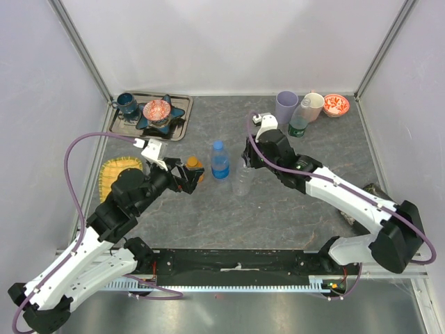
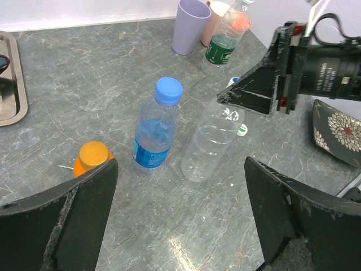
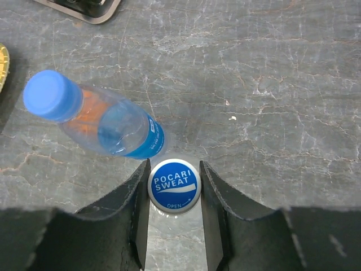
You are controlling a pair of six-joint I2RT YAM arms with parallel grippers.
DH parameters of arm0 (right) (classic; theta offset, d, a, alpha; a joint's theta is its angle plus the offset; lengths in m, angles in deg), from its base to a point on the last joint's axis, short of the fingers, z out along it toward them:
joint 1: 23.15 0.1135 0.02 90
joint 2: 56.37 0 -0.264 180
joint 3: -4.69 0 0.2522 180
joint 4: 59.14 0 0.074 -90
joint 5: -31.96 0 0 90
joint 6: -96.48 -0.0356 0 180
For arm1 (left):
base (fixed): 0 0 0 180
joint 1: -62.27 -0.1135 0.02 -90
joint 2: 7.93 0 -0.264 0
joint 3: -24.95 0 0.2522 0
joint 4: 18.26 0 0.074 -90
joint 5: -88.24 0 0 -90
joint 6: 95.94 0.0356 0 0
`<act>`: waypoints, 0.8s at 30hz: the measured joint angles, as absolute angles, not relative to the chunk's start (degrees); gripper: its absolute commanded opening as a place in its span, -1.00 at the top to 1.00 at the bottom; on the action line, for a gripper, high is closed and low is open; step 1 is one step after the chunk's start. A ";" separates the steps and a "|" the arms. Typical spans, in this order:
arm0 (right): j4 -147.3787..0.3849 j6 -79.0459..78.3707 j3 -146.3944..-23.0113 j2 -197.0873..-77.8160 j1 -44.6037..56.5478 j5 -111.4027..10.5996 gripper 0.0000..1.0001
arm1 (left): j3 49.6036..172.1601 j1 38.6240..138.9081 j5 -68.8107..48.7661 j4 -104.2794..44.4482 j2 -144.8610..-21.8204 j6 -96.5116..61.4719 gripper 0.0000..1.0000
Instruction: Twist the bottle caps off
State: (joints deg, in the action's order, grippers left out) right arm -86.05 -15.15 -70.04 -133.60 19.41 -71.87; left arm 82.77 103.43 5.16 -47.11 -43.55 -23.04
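Three bottles stand mid-table: the orange one [image 1: 195, 167], the blue-tinted one [image 1: 220, 160] with a blue cap, and a clear one [image 1: 241, 181]. A second clear bottle with a green label [image 1: 299, 120] stands by the cups at the back. My right gripper [image 1: 246, 161] is above the clear bottle, its fingers [image 3: 135, 197] pressed on both sides of that bottle's blue "Pocari Sweat" cap [image 3: 174, 186]. My left gripper [image 1: 186, 179] is open and empty [image 2: 179, 186]. The orange bottle's cap [image 2: 93, 155] sits just beyond its left finger.
A metal tray [image 1: 182, 104] with a teal cup and a bowl sits at the back left. A yellow mat [image 1: 115, 174] lies at the left. Lilac [image 1: 286, 106] and beige [image 1: 314, 104] cups and a red bowl [image 1: 336, 104] are at the back right. A dark floral plate [image 2: 338, 132] lies at the right.
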 measured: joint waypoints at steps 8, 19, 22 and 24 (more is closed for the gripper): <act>-95.73 -16.77 -75.81 -123.90 19.48 -73.42 1.00 | 83.36 103.43 7.19 -46.39 -44.95 -22.02 -0.99; -97.59 -21.53 -91.28 -117.49 19.50 -57.64 1.00 | 98.79 97.84 -13.75 -37.76 -56.71 -21.86 -0.99; -97.22 -22.30 -91.26 -117.28 19.54 -52.68 1.00 | 100.45 94.32 -26.10 -32.34 -59.77 -24.64 -0.99; -96.85 -22.28 -91.15 -117.25 19.54 -49.86 1.00 | 100.67 92.68 -34.60 -27.64 -62.33 -27.44 -0.99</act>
State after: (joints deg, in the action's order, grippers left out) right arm -96.85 -22.28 -91.15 -117.25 19.54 -49.86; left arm 100.67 92.68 -34.60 -27.64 -62.33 -27.44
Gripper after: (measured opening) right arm 0.422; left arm 0.993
